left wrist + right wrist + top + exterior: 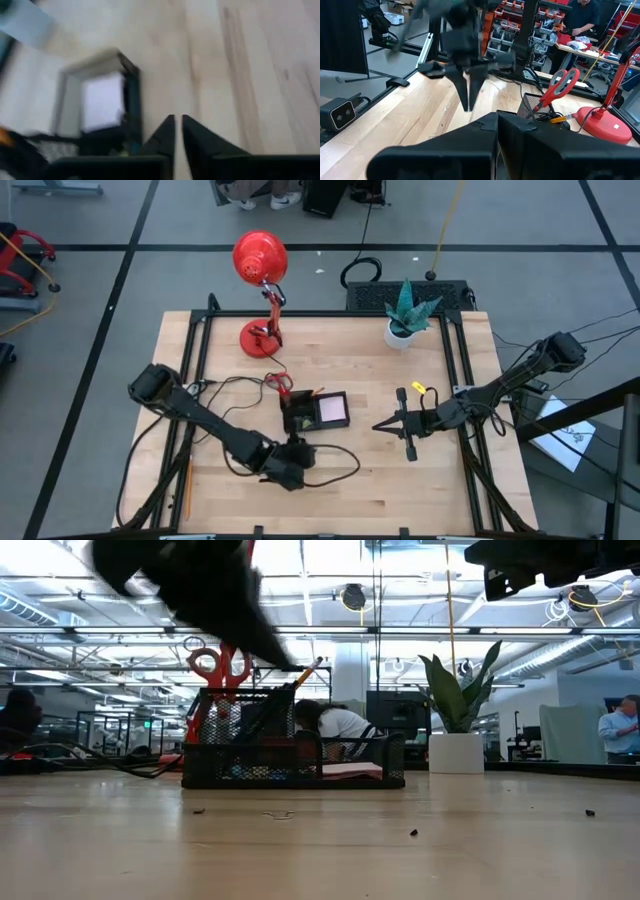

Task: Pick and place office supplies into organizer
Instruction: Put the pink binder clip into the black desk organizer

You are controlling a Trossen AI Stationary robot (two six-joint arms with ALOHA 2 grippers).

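The left arm reaches across the wooden surface [340,490] from its base beyond the red desk lamp's [260,260] side, elbow bent, its wrist ending just beside the organizer [315,412] on the edge away from the lamp. The left pincer [296,442] points toward the organizer; in the left wrist view its two dark fingers [165,132] stand nearly together with only a thin slit between them, clenched on nothing, and hover above the bare wood next to the organizer's black rim [132,95].

The right arm stretches in from the opposite edge of the surface, its forearm level, and the right pincer [380,424] stops near the organizer on the side toward the potted plant [408,315], apart from it. In the right wrist view its fingers [485,127] are pressed close, empty.

The organizer sits about mid-surface, on the near side of the lamp's base. The red-handled scissors [220,665] stand upright in its taller mesh compartment, handles up, with an orange pencil [308,670] leaning beside them. A pale sticky-note pad [332,410] lies flat in the low compartment. A yellow-green small tag is attached to the right arm, by its cable.
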